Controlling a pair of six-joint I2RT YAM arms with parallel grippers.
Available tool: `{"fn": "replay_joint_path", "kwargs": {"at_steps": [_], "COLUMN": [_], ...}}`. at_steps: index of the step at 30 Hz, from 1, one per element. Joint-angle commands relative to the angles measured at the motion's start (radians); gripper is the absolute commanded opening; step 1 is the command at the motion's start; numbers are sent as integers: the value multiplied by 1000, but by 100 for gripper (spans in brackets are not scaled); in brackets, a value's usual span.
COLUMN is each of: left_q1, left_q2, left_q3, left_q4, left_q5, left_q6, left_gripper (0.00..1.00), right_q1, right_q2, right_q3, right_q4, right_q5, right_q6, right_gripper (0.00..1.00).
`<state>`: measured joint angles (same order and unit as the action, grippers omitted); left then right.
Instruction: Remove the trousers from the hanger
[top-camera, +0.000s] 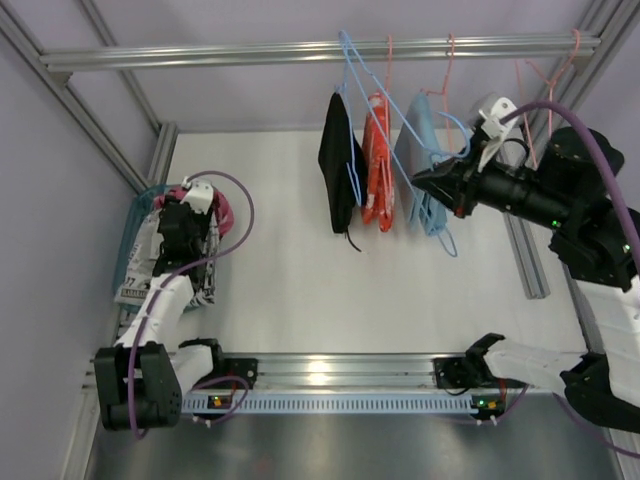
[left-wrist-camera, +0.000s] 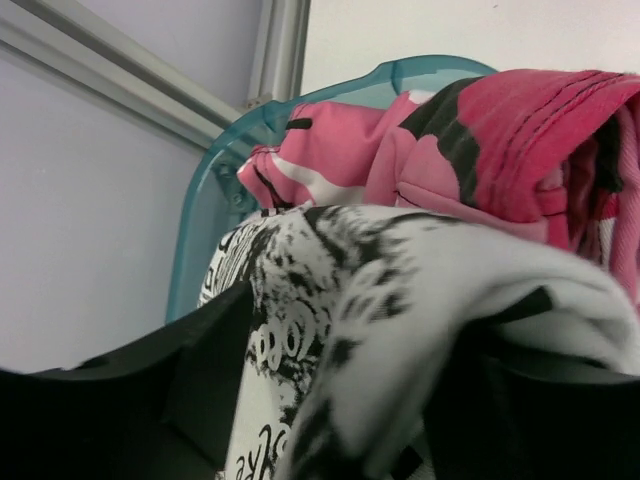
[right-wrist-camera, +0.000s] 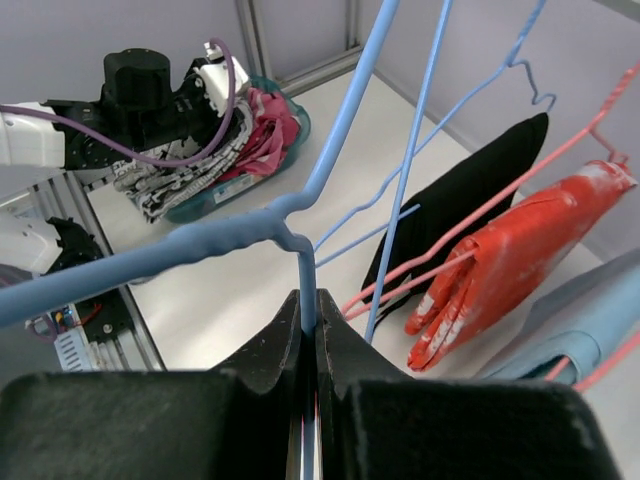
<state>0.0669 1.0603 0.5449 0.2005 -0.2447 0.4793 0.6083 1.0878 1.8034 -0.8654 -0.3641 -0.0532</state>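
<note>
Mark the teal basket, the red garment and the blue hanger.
teal basket (left-wrist-camera: 205, 215): left wrist view, its rim.
red garment (right-wrist-camera: 520, 250): right wrist view, middle of the fabric.
blue hanger (right-wrist-camera: 200, 243): right wrist view, its thick bar.

Bright, even overhead light; glare on front rail (top-camera: 320, 372); soft shadows; trousers (left-wrist-camera: 400, 290) blurry close-up in left wrist view.

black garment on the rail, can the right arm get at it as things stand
Probably not yet: the right end effector is shut on a blue hanger, and the orange garment hangs between it and the black garment.
</note>
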Motion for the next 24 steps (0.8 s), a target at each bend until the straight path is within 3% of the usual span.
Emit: {"fn": "replay_joint_path", "kwargs": {"at_steps": [1, 4, 6, 12, 19, 24], "left_q1": [2, 4, 2, 2, 2, 2], "left_q2": [-25, -80, -120, -340, -457, -430], "left_q3": [58, 78, 111, 234, 366, 501], "left_q4": [-41, -148, -196, -415, -424, -420], "left_q5": [123, 159, 188, 392, 679, 957], "left_q6": [-74, -102, -137, -244, -389, -583], "left_gripper": [69, 94, 99, 99, 99, 99], "right_q1": [-56, -94, -117, -269, -390, -443], "right_q2": [-74, -127, -164, -296, -453, -509], "right_q3": [34, 34, 43, 27, -87, -131], "right_q4": [-76, -95, -112, -197, -296, -307], "right_q5": [-38, -32, -41, -64, -97, -344], "right_q6": [-37, -45, -46, -51, -24, -74], "right_gripper": [0, 0, 0, 0, 0, 0]}}
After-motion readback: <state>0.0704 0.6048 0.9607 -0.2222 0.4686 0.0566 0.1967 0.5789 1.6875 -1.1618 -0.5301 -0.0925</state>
